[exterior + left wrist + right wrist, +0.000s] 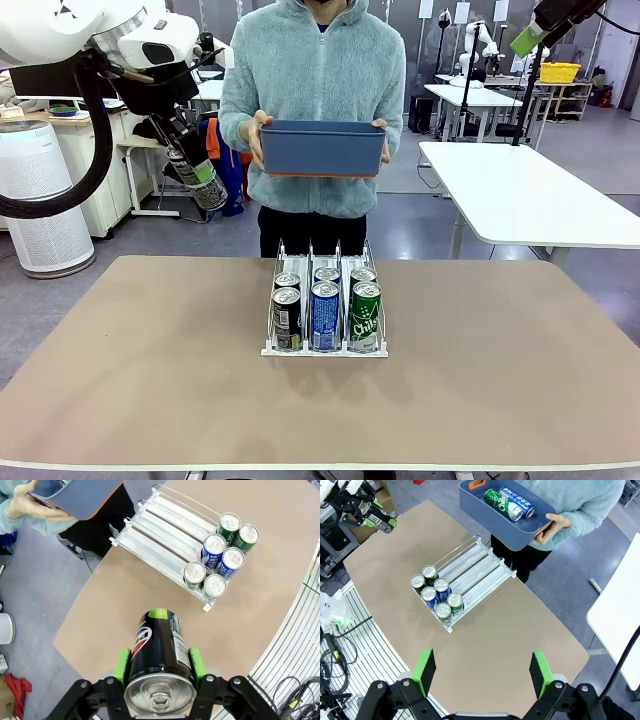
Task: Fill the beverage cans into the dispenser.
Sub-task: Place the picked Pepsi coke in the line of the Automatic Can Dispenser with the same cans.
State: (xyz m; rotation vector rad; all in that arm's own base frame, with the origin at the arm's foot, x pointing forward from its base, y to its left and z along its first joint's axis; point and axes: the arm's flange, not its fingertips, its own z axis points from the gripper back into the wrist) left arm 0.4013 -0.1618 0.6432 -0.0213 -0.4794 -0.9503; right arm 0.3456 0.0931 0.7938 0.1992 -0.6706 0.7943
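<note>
A black can (159, 640) is clamped in the left hand (159, 666); the right hand (482, 672) is held wide open, empty. With the dispenser (165, 527) well ahead, a tilted release could topple the can.

Left gripper (159, 661) raised, jaws clamped; right gripper (483, 672) high, jaws wide apart.

9 slim metal drink cans (325, 315) are counted in all: 3 black, 3 blue, 3 green. 6 are seen in 1 small white wire rack (324, 352) w/ 3 lanes, 2 per colour. 2 are seen in 1 blue plastic box (322, 150): 1 green can (499, 501), 1 blue can (518, 501). 1 black can (159, 652) is counted outside both.
</note>
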